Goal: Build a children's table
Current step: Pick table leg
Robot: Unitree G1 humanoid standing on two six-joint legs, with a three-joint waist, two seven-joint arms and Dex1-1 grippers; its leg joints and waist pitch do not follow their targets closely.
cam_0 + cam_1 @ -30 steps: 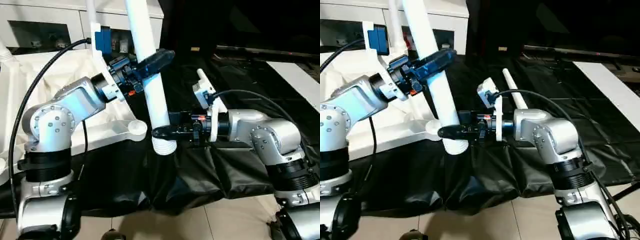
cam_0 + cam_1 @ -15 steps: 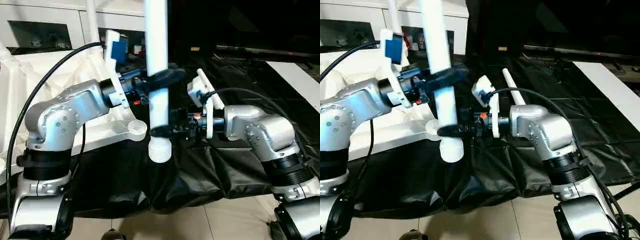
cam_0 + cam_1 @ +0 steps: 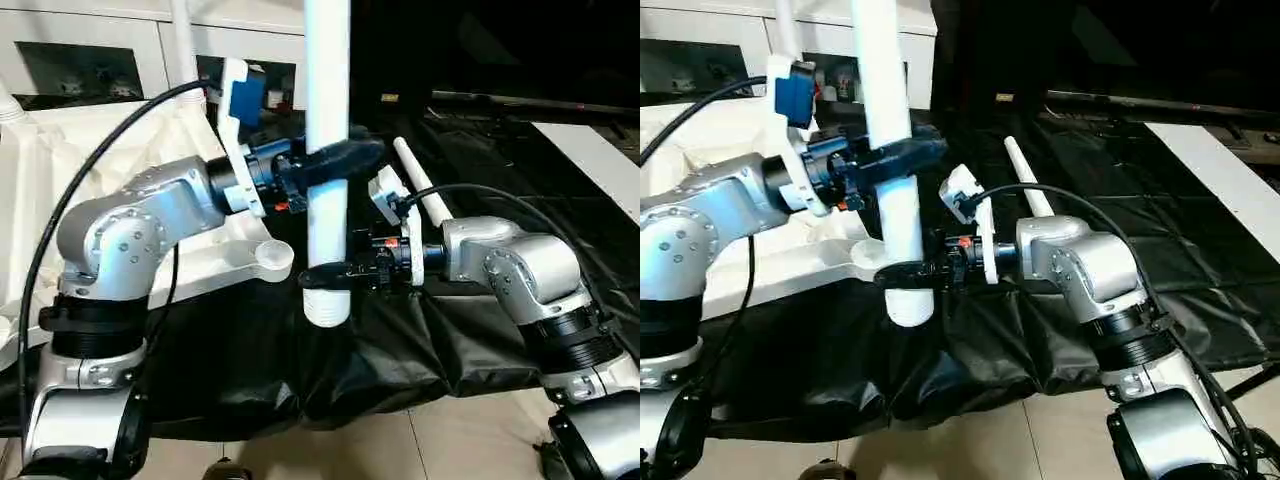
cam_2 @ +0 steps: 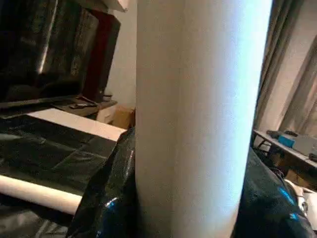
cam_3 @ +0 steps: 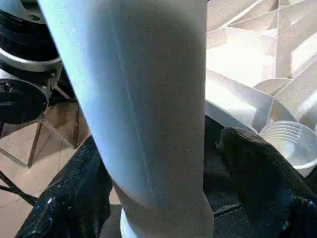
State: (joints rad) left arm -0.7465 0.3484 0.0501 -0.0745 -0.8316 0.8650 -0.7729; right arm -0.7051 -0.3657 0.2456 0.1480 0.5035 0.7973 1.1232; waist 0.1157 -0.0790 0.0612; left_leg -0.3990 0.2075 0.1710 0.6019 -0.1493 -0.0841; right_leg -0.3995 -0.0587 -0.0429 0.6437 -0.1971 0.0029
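Just plain white leg (image 3: 327, 120), both grippers

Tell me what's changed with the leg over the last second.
The white leg was leaning, its top tilted toward the robot's left; now it stands nearly upright. The left gripper has swung round with it, and the right gripper has stayed open around it just above the ribbed end. Nothing was released. The table top, its corner socket and the spare leg on the black sheet lie unchanged.
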